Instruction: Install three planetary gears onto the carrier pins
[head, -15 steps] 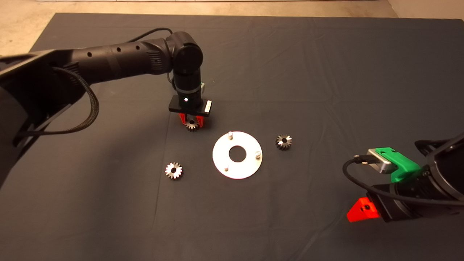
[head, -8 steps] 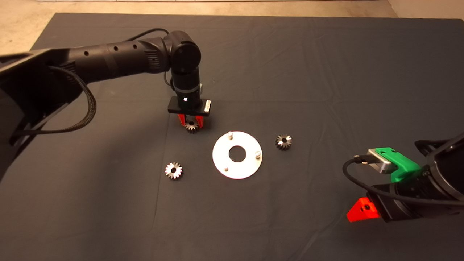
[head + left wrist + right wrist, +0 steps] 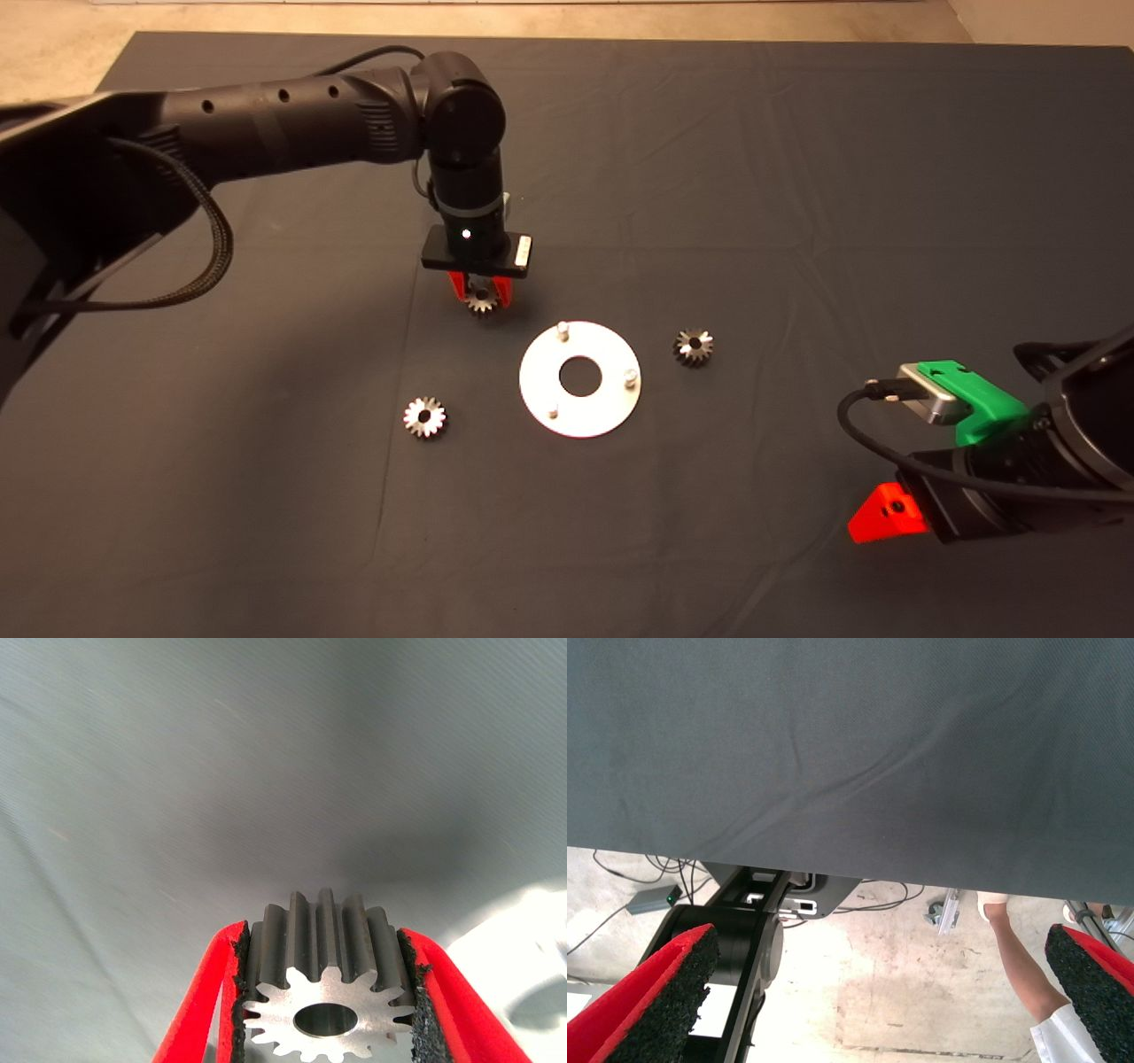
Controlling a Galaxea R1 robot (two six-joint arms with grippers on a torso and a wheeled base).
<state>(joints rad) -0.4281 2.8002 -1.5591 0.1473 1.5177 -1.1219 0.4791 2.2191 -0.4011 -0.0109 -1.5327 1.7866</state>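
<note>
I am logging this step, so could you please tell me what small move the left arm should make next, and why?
Probably carry the held gear toward the nearest pin on the disc and line its centre hole up above it. The left tool is shut on that gear, beside the disc rather than over it, and all three pins are bare. The right tool waits at the mat's lower right edge.

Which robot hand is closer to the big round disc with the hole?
Left. The left hand, holding a gear, hangs just beside the disc. The right hand waits far away, near the mat's edge.
</note>
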